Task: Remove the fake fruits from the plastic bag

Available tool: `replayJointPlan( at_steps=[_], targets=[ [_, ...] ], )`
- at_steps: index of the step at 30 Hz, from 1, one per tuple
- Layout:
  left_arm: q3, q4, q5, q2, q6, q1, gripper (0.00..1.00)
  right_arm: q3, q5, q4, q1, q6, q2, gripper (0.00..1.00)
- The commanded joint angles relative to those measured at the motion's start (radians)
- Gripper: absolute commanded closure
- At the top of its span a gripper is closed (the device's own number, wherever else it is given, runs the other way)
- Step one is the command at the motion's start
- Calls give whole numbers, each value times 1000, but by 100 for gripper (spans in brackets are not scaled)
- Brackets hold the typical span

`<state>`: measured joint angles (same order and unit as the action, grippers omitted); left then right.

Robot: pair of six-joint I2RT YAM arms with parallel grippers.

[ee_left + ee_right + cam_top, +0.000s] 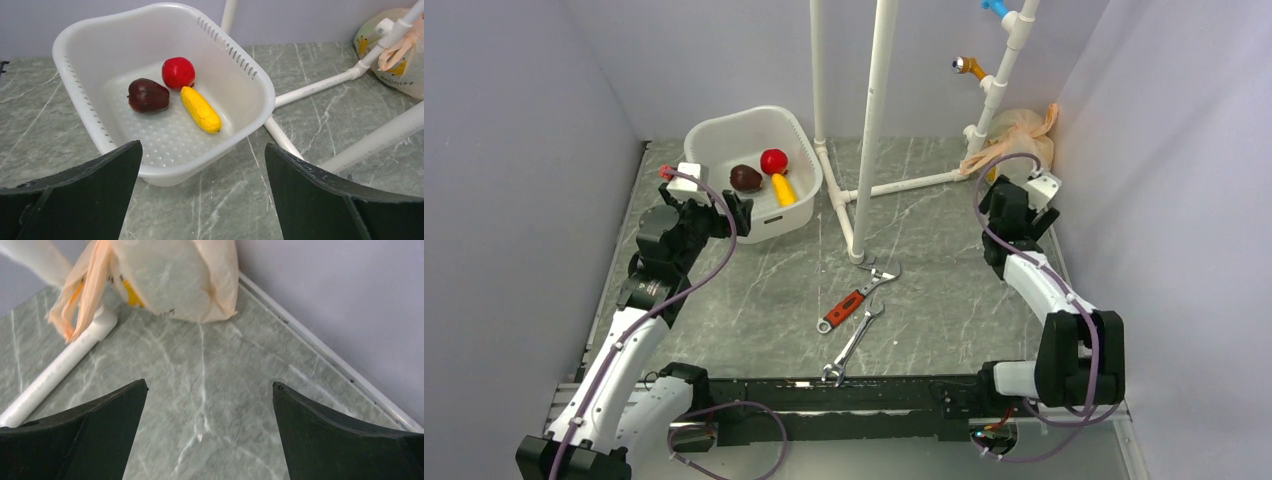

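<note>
Left claw (201, 146): jaws spread wide, holding nothing, poised just short of the near wall of the white tub (75, 95).
Right claw (210, 383): jaws spread wide, empty, above bare desk (200, 405), facing the plastic bag (170, 280).
Plastic bag: far right corner of the desk, near the wall, bulging; handles hang against the foot of the white pipe frame (874, 100); contents hidden.
White tub: far left of the desk; holds a red ball (178, 72), a dark maroon fruit (147, 95) and a yellow cob-shaped piece (200, 109), close together.
Mid-desk: red-handled wrench (856, 298) and steel wrench (854, 345), just beside each other.
</note>
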<state>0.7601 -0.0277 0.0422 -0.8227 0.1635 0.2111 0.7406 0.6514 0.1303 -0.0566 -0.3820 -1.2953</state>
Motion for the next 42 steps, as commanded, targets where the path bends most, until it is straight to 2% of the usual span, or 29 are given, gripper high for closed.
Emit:
replayJointPlan(
  at_steps=[1,10,12,18,22,25,31,37,39,42],
  targets=[
    [57,29,39,-6,28,4,1,52,-88,192,78,45,-34,0],
    [42,20,49,15,32,4,1,171,-215,360,137,91,-263,0],
    [51,19,71,9,38,4,1,213,-281,381,159,88,-317,0],
    [60,19,122,-11,51,4,1,364,-352,362,184,104,-479,1],
    [61,19,130,-17,52,4,1,449,-328,320,191,103,-562,3],
    [66,19,138,-23,54,2,1,489,-344,310,193,130,-610,6],
    [65,20,135,-24,50,2,1,572,-282,207,193,158,-671,25],
    [66,20,145,-34,57,2,1,569,-231,182,194,201,-676,31],
    [71,18,145,-41,57,1,0,582,-249,159,193,222,-687,41],
    [70,17,139,-43,54,1,1,579,-271,162,193,248,-693,50]
  ],
)
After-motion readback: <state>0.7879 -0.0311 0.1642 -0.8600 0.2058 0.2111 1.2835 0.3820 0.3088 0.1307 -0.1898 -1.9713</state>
